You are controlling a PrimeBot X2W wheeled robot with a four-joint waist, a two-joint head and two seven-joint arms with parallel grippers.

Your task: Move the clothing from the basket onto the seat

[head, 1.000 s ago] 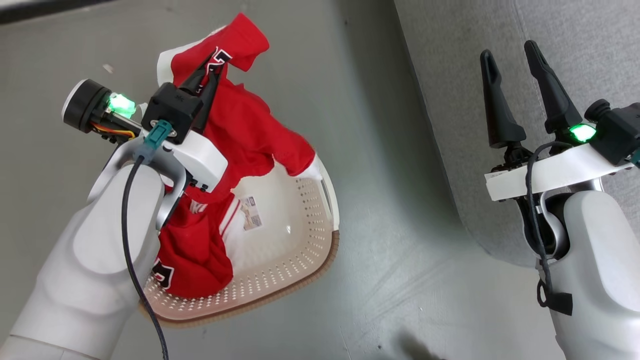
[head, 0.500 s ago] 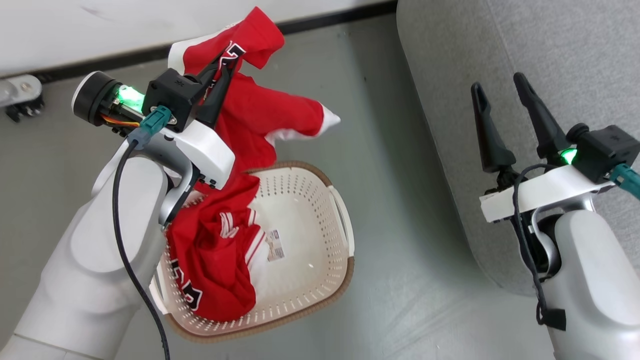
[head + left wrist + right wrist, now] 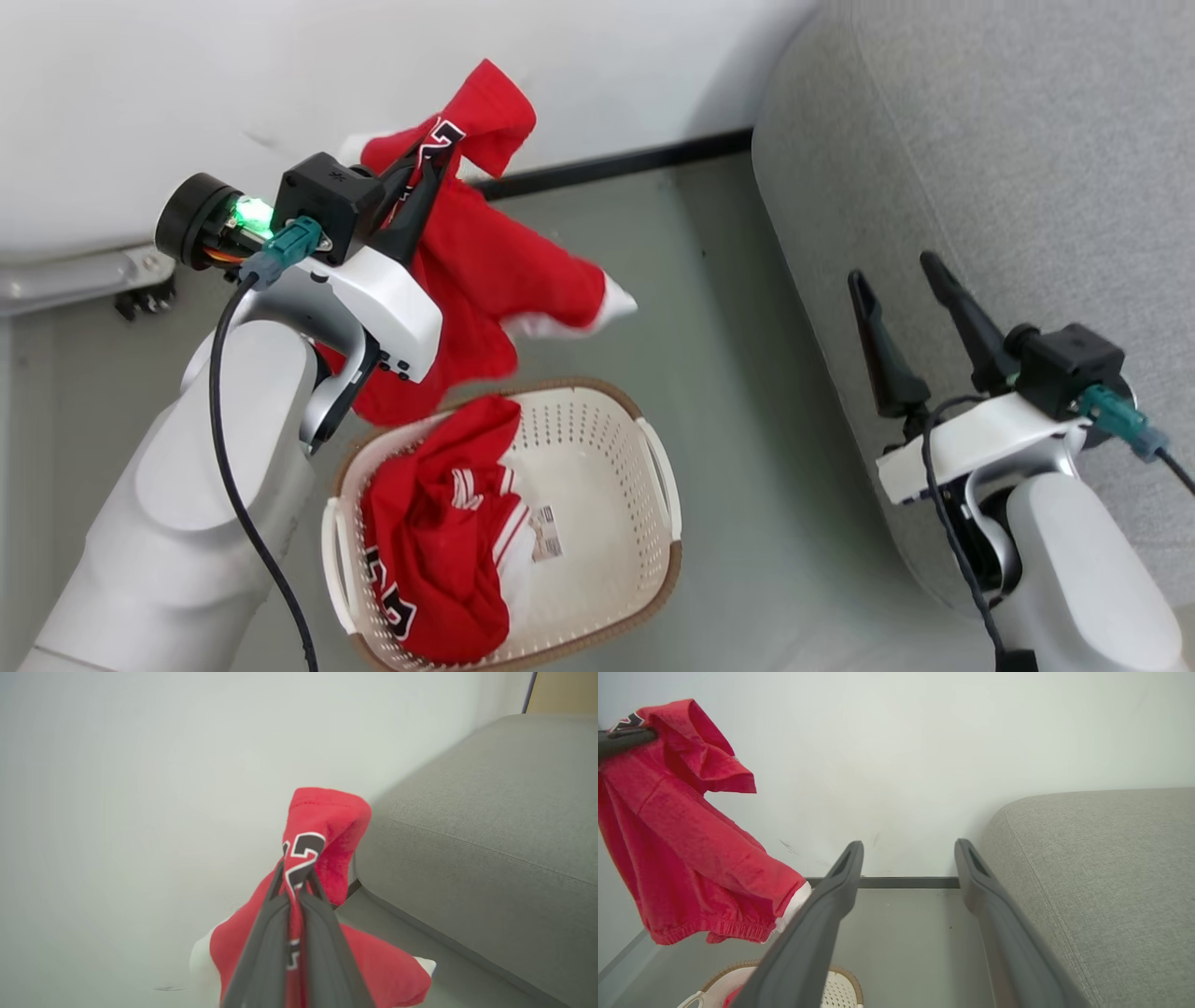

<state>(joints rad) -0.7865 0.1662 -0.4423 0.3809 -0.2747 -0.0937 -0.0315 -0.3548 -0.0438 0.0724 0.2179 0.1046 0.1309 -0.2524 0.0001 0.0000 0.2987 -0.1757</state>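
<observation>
PrimeBot's left hand (image 3: 431, 168), upper left of the head frame, is clamped on a fold of a red numbered garment (image 3: 485, 280), which hangs clear above the basket (image 3: 659, 467) at lower centre. A second red garment (image 3: 439, 551), white-striped, lies bunched in the basket's left half beside a paper label (image 3: 544, 532). The seat (image 3: 980, 168) fills the right of the frame, well apart from the held cloth across bare floor (image 3: 747, 448), so the carry should run left to right. The garment's long axis drops from the pinch towards the basket, its white-trimmed end pointing at the seat. The right hand (image 3: 892, 269), fingers spread and empty, stands at the seat's edge, nearer to it than the left. Whether it touches the cushion is hard to tell.
</observation>
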